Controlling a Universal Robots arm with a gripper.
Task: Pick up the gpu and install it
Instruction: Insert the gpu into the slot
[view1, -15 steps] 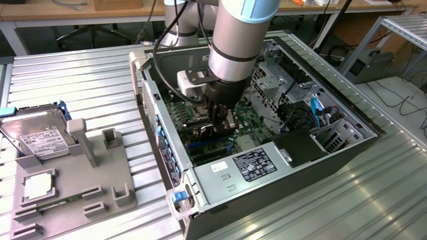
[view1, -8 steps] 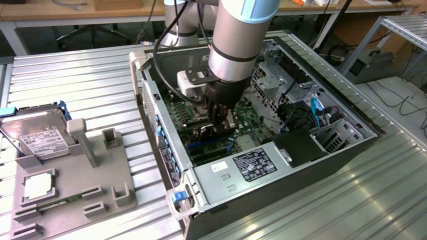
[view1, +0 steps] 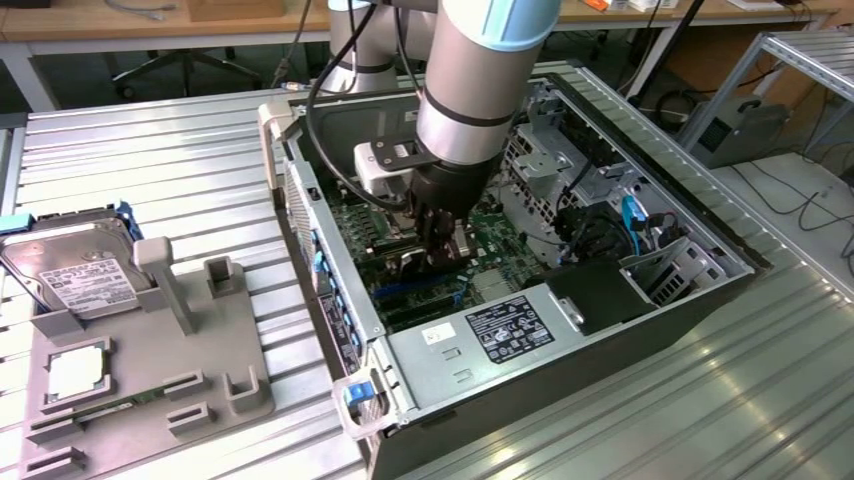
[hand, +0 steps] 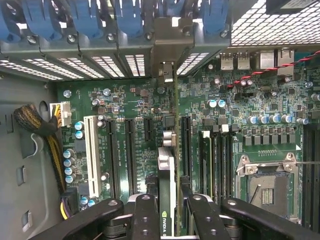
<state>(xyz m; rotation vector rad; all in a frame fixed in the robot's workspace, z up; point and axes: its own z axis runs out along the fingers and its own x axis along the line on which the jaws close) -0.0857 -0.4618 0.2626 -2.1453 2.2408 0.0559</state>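
Note:
The gpu (hand: 166, 170) shows edge-on in the wrist view as a thin dark card between my two black fingers (hand: 145, 220), with its metal bracket end reaching toward the case's rear slot openings (hand: 167, 37). My gripper (hand: 172, 200) is opening around it, and the card stands over a long black expansion slot (hand: 185, 145) on the green motherboard (hand: 125, 100). In the exterior view my gripper (view1: 441, 235) reaches down into the open computer case (view1: 534, 330), with the gpu (view1: 424, 265) low over the board.
Blue slot latches (hand: 127, 17) line the case's rear wall. A white slot (hand: 92, 150), memory slots and an empty processor socket (hand: 267, 187) flank the card. On the exterior view's left, a grey fixture (view1: 200, 330) carries a silver hard drive (view1: 74, 275) and a processor chip (view1: 74, 370).

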